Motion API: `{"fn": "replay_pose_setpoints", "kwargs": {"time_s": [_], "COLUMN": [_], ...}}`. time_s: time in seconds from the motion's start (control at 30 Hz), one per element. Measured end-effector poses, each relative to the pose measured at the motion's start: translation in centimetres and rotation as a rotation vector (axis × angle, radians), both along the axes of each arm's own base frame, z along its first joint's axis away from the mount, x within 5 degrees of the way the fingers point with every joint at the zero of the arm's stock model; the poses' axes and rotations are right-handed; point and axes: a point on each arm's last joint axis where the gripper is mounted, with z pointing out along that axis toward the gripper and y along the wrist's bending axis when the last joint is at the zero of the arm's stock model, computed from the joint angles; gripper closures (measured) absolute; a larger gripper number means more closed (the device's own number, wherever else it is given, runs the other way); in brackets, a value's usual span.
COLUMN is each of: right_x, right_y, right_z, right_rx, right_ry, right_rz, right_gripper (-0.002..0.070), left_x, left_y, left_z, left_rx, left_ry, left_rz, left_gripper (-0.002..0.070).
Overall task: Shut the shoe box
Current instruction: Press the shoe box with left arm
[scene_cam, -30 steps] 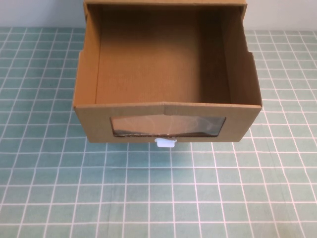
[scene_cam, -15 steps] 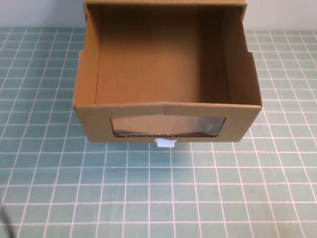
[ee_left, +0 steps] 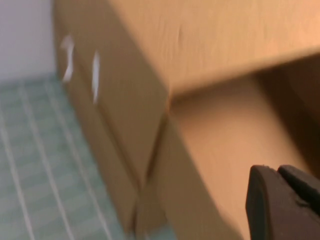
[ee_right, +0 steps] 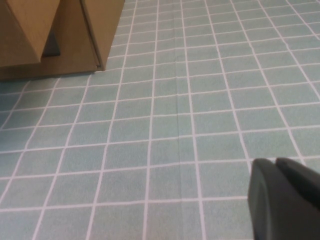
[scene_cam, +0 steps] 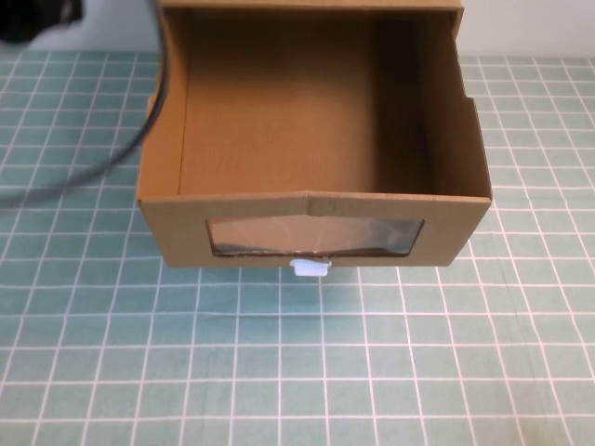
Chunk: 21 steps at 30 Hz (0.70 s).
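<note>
shoe box drawer open, left end effector beside it; right end effector low over mat

A green worktop gridded with white lines carries the brown cardboard shoe box, its drawer pulled out toward the camera and open on top.

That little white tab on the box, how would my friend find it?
Find the big brown cardboard shoe box on the green checked table, its drawer pulled open. Its front panel has a clear window; the white pull tab sticks out just below it, the only white piece there.
</note>
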Motion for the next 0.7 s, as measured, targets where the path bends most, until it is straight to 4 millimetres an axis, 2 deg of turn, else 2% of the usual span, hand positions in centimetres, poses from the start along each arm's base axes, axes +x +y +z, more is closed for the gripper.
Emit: {"fn": "replay_pose_setpoints", "kwargs": {"time_s": [0.1,0.2,0.37,0.5,0.7], "right_x": [0.0,0.0,0.0,0.0,0.0], "right_y": [0.0,0.0,0.0,0.0,0.0], "right_z": [0.0,0.0,0.0,0.0,0.0], "right_rx": [0.0,0.0,0.0,0.0,0.0], "right_ry": [0.0,0.0,0.0,0.0,0.0], "right_rz": [0.0,0.0,0.0,0.0,0.0], "right_gripper": [0.0689,0.0689,0.0689,0.0689,0.0689], "left_x": [3.8,7.4,11.3,13.0,13.6], "left_y": [-1.2,-3.0,-5.8,-7.0,-7.3], "left_z": [0.4,-0.2,-1.7,-3.2,-3.9], "left_rx": [0.021,0.033,0.047,0.058,0.068], "left_ry": [-0.032,-0.03,-0.025,-0.005,0.001], "left_rz": [-0.054,-0.1,-0.162,-0.187,-0.198], "left_gripper": [0.068,0.068,0.068,0.068,0.068]}}
